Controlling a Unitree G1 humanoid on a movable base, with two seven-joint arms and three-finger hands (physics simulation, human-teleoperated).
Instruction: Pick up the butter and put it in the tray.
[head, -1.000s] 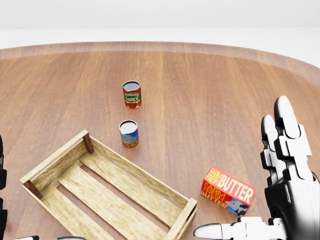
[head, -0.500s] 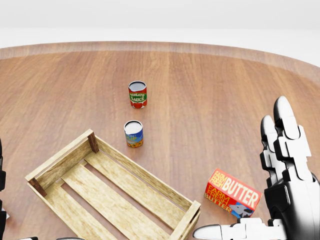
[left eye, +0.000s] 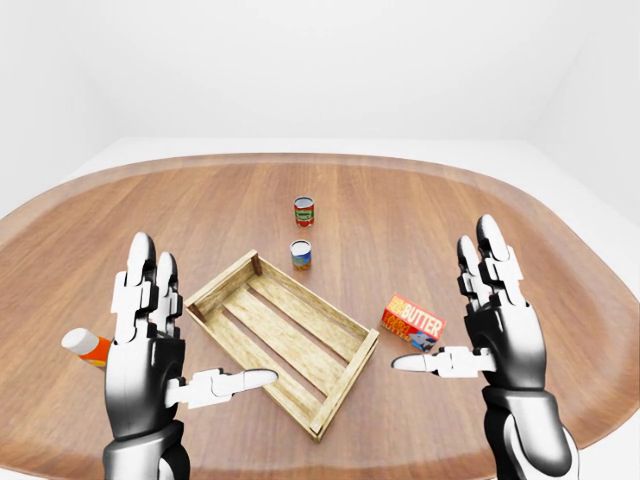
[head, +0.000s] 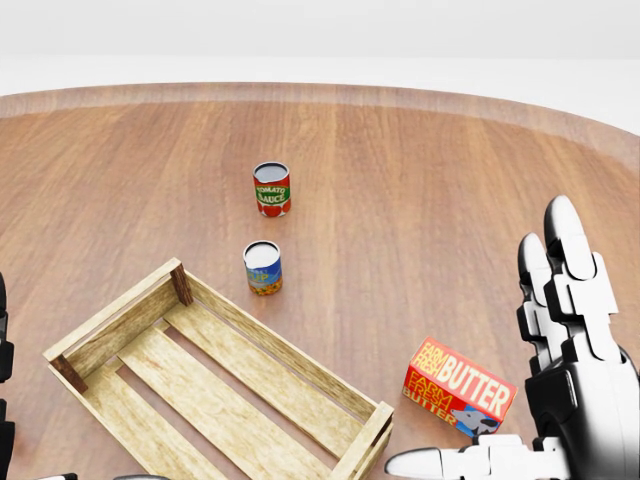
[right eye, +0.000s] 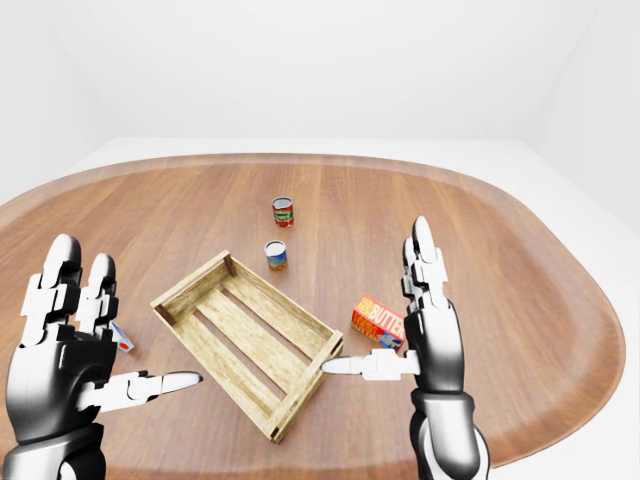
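Two cans stand upright on the wooden table — a red tomato sauce can and, nearer the bottom of the head view, a blue-labelled can. At the left of the left-eye view lies an orange-and-white bottle — partly hidden.

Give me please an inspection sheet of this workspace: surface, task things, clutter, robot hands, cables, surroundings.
Surface: rounded wooden table, things spread apart.
Job's things: butter box lying on the table right of the wooden tray; tray holds nothing.
Clutter: tomato sauce can and a second can, both upright above the tray; an orange-and-white item partly hidden behind the left hand.
Robot hands: left robot hand and right robot hand open, holding nothing.
Cables: nothing seen.
Surroundings: plain white walls.
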